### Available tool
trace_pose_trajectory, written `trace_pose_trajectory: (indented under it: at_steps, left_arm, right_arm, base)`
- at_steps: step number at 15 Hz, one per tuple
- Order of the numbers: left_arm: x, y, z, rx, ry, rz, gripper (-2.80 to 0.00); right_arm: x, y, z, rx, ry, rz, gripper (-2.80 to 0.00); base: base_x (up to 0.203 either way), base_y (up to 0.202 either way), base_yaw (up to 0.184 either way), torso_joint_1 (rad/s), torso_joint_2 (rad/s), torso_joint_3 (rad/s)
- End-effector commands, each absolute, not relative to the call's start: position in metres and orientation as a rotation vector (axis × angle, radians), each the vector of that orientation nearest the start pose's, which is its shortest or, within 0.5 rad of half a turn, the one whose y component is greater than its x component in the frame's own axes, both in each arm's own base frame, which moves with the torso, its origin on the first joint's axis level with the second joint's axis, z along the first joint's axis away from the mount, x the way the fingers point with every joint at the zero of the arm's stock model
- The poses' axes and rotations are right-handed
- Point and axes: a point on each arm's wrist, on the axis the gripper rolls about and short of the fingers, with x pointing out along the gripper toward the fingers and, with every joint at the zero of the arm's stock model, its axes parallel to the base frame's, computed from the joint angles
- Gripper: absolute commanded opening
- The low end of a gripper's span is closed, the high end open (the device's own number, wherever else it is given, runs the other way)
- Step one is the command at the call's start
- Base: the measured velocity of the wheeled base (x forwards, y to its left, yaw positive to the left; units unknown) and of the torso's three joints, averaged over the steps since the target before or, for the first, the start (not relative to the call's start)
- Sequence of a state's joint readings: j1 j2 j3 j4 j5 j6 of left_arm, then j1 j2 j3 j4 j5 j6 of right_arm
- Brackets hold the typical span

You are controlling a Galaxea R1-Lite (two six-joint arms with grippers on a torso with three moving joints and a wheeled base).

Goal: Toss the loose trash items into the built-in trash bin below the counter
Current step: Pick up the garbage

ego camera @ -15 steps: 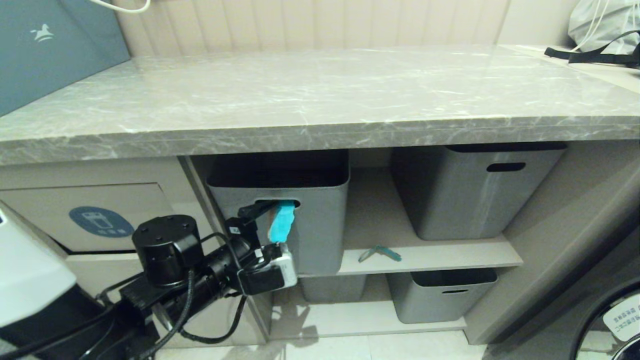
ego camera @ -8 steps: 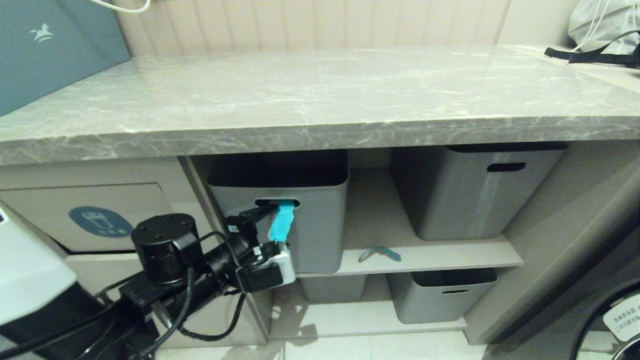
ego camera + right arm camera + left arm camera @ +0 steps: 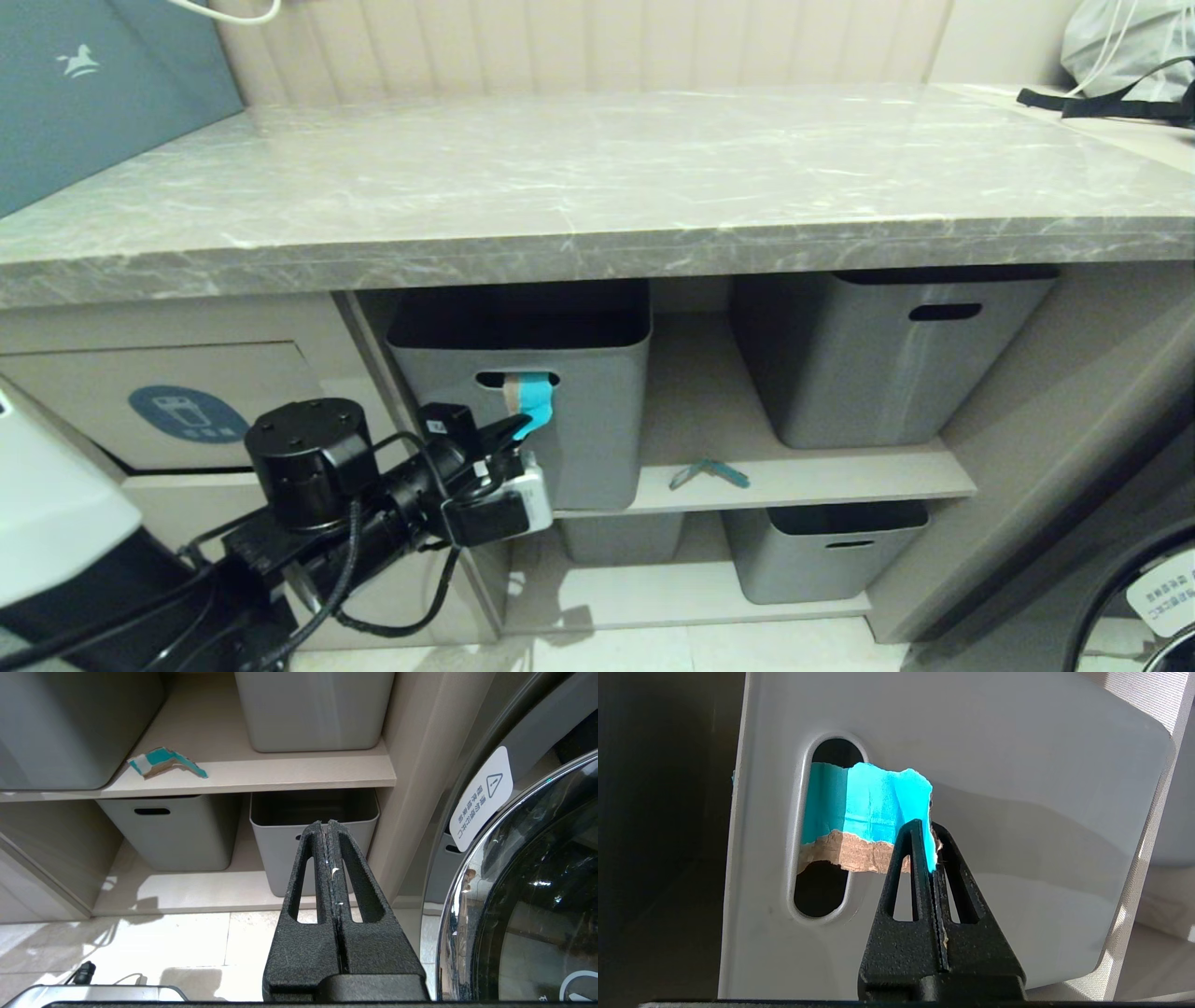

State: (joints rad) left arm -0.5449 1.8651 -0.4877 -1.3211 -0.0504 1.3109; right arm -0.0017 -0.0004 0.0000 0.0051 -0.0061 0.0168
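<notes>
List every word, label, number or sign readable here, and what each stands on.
No text reads clearly.
White warning label on the round machine door: triangle with exclamation mark, plus characters too small to read.
Blue oval sticker on the trash bin flap: pale bin icon; the line beneath is blurred.
Teal board: white horse logo, no words.

Left gripper (image 3: pixel 930 833), open around the hanging wrapper strip (image 3: pixel 868 812) a second ago, has pinched shut on its free end (other end in the tub's (image 3: pixel 1017 788) handle slot), bunching it shorter.
</notes>
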Motion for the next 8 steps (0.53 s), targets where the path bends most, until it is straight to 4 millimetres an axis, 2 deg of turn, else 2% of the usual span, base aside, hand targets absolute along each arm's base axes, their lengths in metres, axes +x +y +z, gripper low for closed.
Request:
trace_pose_trajectory:
  at_steps: [1,4,8]
  left_arm:
    - [0.253,-0.154,0.128,1.286,-0.361,-0.53,-2.8]
    - [0.247,-0.151,0.136,1.28,-0.38,-0.515,-2.8]
    - [0.226,-0.138,0.162,1.243,-0.438,-0.466,-2.8]
  right_arm:
    - [-0.023,0.0,0.075,0.017,0.005,-0.008,-2.8]
    - [-0.023,0.0,0.075,0.017,0.006,-0.008,-2.8]
    - [-0.023,0.0,0.075,0.017,0.005,-0.008,-2.8]
  base:
    - [0.0,0.0,0.0,0.0,0.0,0.0]
    - [0.0,0.0,0.0,0.0,0.0,0.0]
    - [0.0,0.0,0.0,0.0,0.0,0.0]
